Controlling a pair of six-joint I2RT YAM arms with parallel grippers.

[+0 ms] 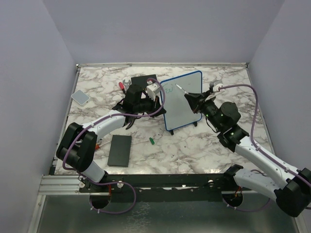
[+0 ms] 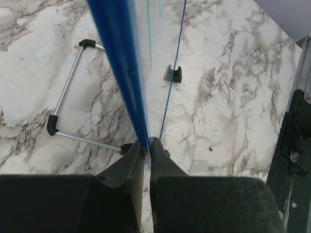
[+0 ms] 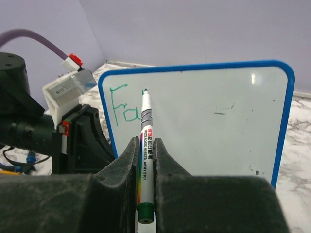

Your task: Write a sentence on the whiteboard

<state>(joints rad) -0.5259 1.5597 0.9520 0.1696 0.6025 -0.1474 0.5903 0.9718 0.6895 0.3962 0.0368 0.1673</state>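
The whiteboard (image 1: 182, 104) stands upright mid-table, white with a blue frame (image 2: 121, 63). My left gripper (image 1: 160, 98) is shut on the frame's left edge, the blue rim pinched between its fingertips (image 2: 147, 143). My right gripper (image 3: 146, 141) is shut on a white marker (image 3: 146, 127) with a green end plug. The marker's tip is against the board's face (image 3: 209, 126) near the upper left. The sentence (image 3: 121, 110) shows as green letters "Fa", just left of the tip. From above, the marker (image 1: 181, 89) sticks out of my right gripper (image 1: 192, 101) toward the board.
A flat black slab (image 1: 120, 150) lies front left, a small green cap (image 1: 151, 141) beside it. A grey pad (image 1: 80, 97) sits far left. A black block (image 1: 143, 80) and a red-handled tool (image 1: 119, 85) lie behind the left gripper. The board's wire foot (image 2: 68, 97) rests on the marble.
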